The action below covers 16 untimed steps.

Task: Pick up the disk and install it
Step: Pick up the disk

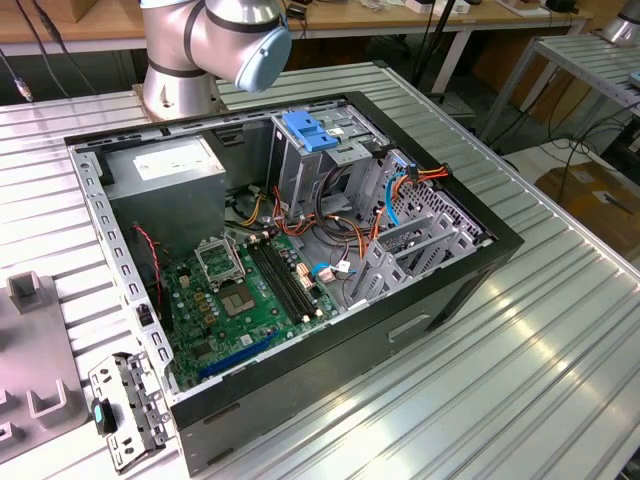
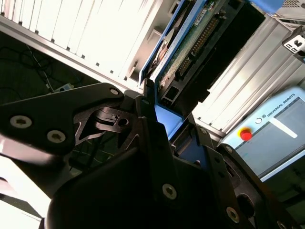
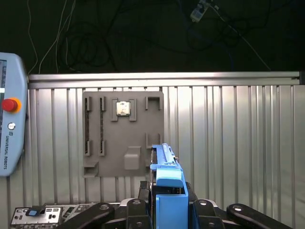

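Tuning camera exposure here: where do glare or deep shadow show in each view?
Second wrist view: the ribbed table is blown out to white, while the gripper holding the disk reads near-black. Exterior view: glare streaks the ribbed table at the exterior view's lower right. First wrist view: ribbed table evenly lit, darkness beyond its edge.

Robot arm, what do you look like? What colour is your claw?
The arm is made of fat, shiny silver-grey tubes, with a round light-blue cap on one joint. In the second wrist view, the gripper is matt black, built from flat angular plates joined with small silver screws.
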Tool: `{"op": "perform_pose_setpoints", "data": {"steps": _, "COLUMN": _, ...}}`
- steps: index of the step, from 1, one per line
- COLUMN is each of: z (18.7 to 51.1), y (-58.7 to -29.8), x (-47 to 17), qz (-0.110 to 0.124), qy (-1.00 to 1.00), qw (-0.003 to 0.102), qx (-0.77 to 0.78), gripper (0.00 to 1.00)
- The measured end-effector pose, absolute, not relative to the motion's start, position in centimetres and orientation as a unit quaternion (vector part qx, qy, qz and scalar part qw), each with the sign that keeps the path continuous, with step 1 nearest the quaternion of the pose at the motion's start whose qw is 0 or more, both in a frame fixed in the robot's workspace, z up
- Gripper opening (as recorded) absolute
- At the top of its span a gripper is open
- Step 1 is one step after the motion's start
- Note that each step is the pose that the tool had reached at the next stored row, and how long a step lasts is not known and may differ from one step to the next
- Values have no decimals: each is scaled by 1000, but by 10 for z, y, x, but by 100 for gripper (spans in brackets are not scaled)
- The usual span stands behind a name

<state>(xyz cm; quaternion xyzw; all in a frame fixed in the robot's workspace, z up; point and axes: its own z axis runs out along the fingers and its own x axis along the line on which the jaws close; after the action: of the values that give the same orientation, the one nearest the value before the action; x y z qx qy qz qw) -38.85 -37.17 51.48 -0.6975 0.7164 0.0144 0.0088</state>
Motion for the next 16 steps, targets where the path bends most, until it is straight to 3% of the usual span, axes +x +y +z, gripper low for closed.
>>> {"op": "perform_pose_setpoints", "data": {"steps": 16, "z": 515, "y": -372, "x": -381, "qz": 14, "qy": 716, "qw": 9, "qx": -697, "gripper": 37}}
